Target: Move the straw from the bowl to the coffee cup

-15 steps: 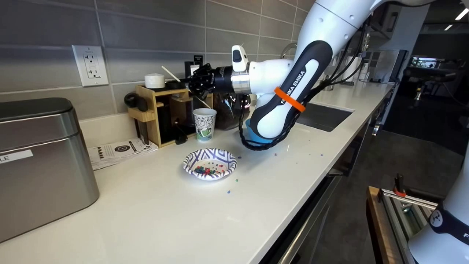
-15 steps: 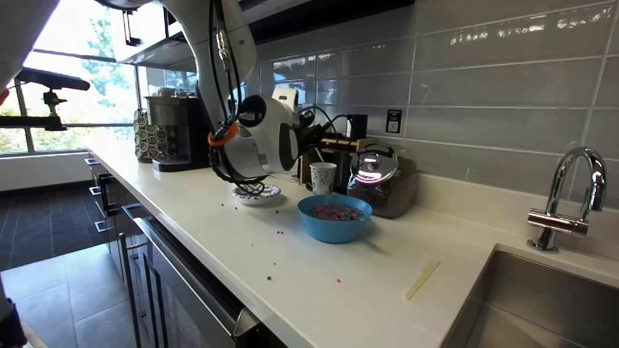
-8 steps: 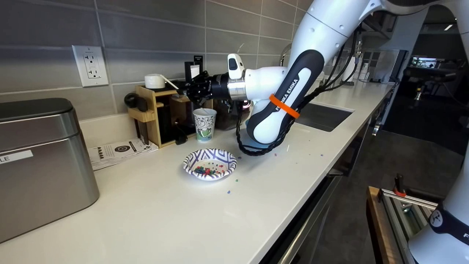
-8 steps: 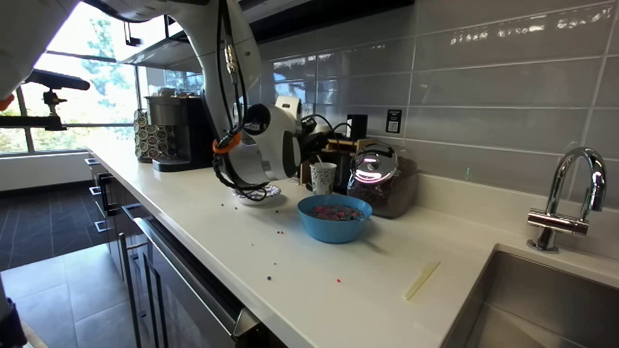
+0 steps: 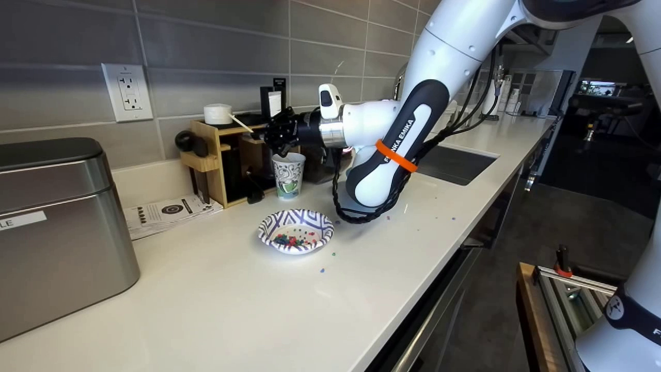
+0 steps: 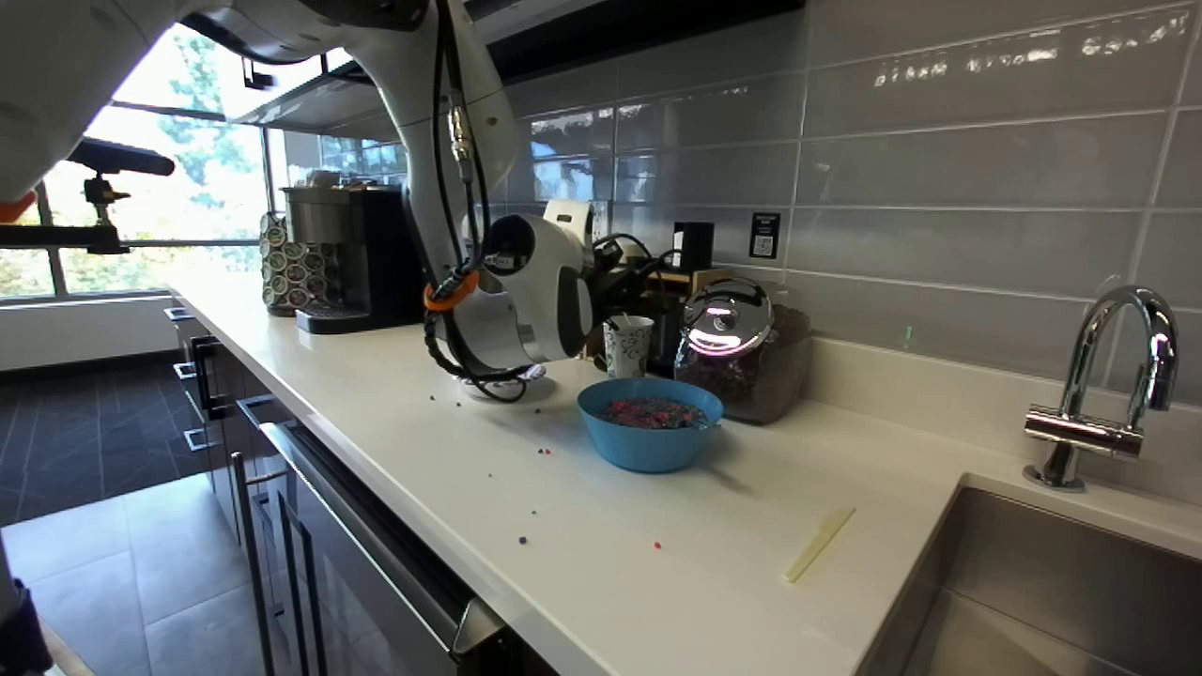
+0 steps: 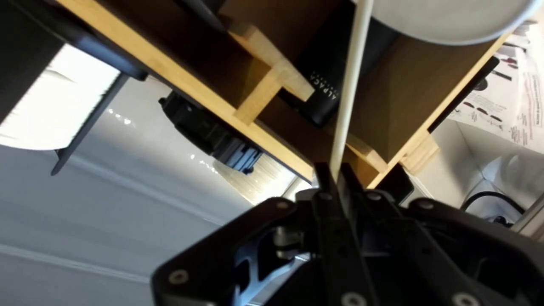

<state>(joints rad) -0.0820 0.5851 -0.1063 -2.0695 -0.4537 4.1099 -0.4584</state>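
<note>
My gripper [image 5: 260, 134] is shut on the thin, pale straw [image 7: 352, 76], which sits between the fingertips [image 7: 336, 172] in the wrist view. The straw is tilted. Its upper end [image 5: 239, 123] sticks out beyond the fingers in an exterior view. The white printed coffee cup [image 5: 288, 180] stands upright just below the gripper. It also shows in an exterior view [image 6: 627, 352], where a bit of straw [image 6: 613, 323] shows at its mouth; how deep it reaches I cannot tell. The patterned bowl [image 5: 269, 228] holds small coloured beads, in front of the cup.
A wooden organizer [image 5: 222, 170] stands directly behind the cup. A plain blue bowl [image 6: 648, 441] of beads and a lidded jar [image 6: 751, 361] stand nearby. A steel bin [image 5: 67, 243] is at one side. A pale knife [image 6: 820, 545] lies near the sink [image 6: 1033, 573].
My gripper has moved down toward the cup, carrying the straw. The straw's lower part, visible above the cup rim in an exterior view before, is now hidden there. Cup and bowl have not moved.
</note>
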